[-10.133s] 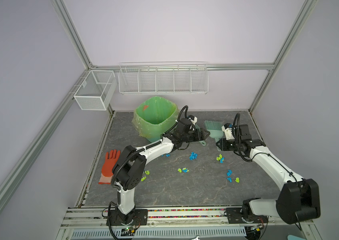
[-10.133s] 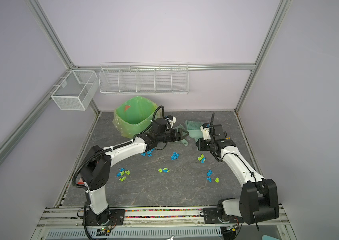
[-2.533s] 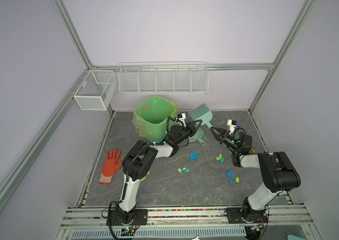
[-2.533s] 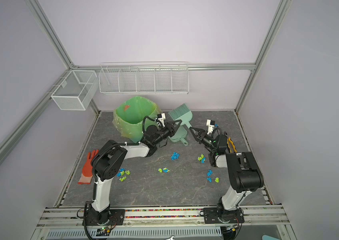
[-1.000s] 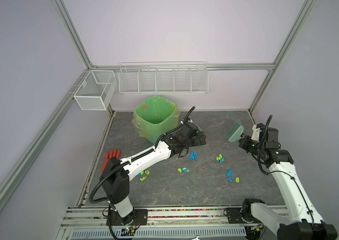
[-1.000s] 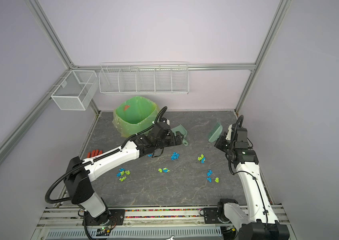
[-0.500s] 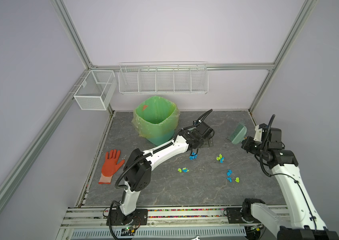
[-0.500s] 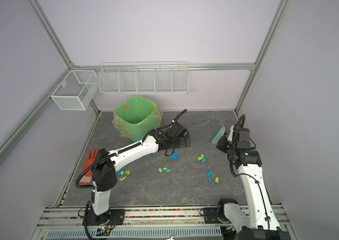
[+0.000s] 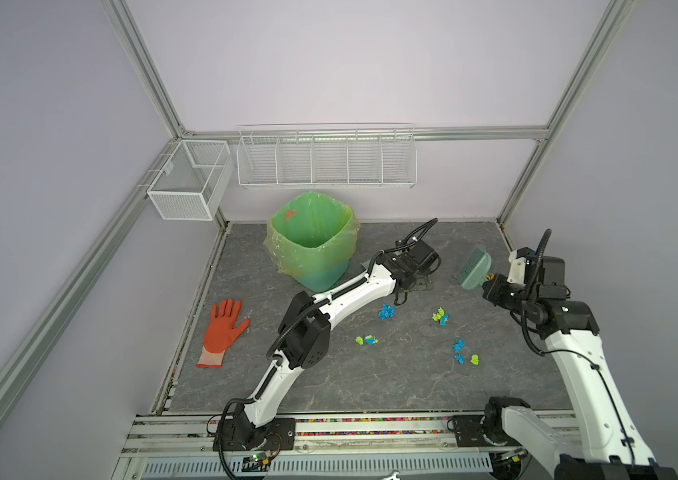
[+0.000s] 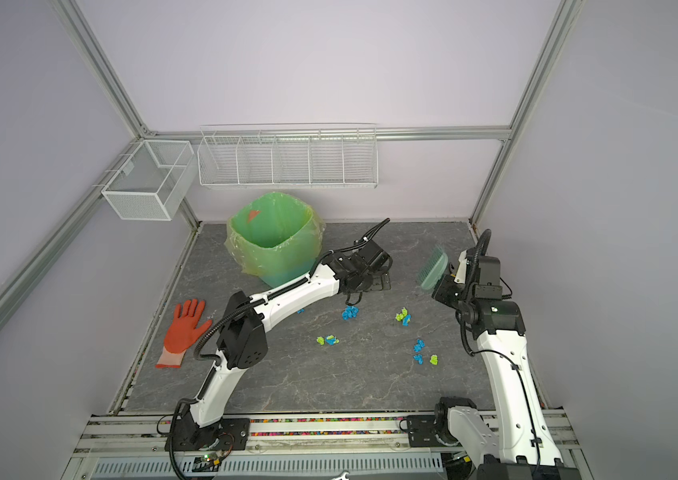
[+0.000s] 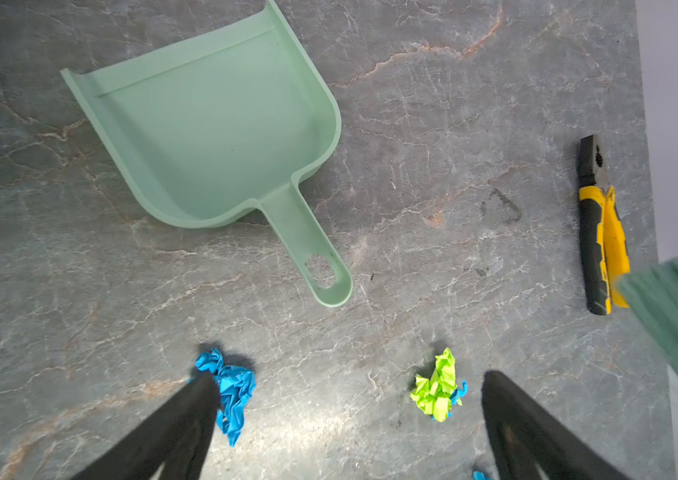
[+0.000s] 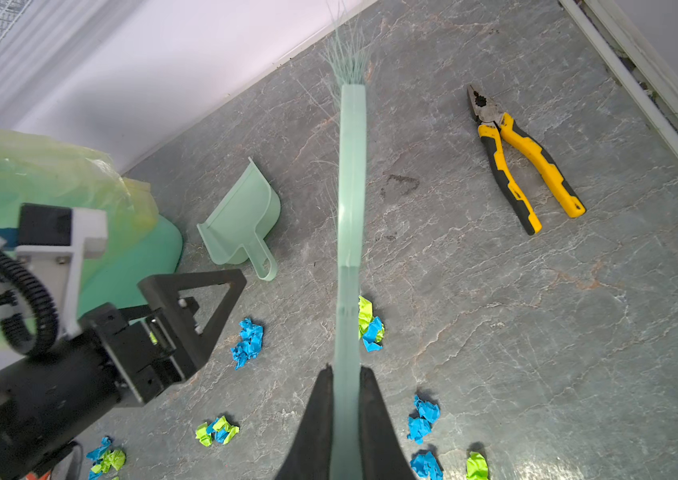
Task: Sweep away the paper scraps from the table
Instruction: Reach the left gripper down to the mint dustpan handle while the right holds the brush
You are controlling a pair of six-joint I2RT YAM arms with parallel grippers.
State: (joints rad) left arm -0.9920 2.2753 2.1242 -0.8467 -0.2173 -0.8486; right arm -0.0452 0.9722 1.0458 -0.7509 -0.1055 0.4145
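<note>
The right gripper (image 12: 345,376) clamps the raised brush (image 12: 352,174), ready to sweep the paper scraps (image 12: 248,343). The left gripper (image 11: 350,380) hangs wide open by the dustpan (image 11: 221,137), seemingly to grasp it.

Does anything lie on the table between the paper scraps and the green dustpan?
Nothing visible does: only bare table separates the nearest paper scraps from the dustpan. Its handle end faces them, though, with the mouth turned away. The pliers lie off to one side.

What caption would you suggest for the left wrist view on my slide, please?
Open left claw over blue and green paper scraps on the marbled table, empty dustpan and yellow-handled pliers nearby.
</note>
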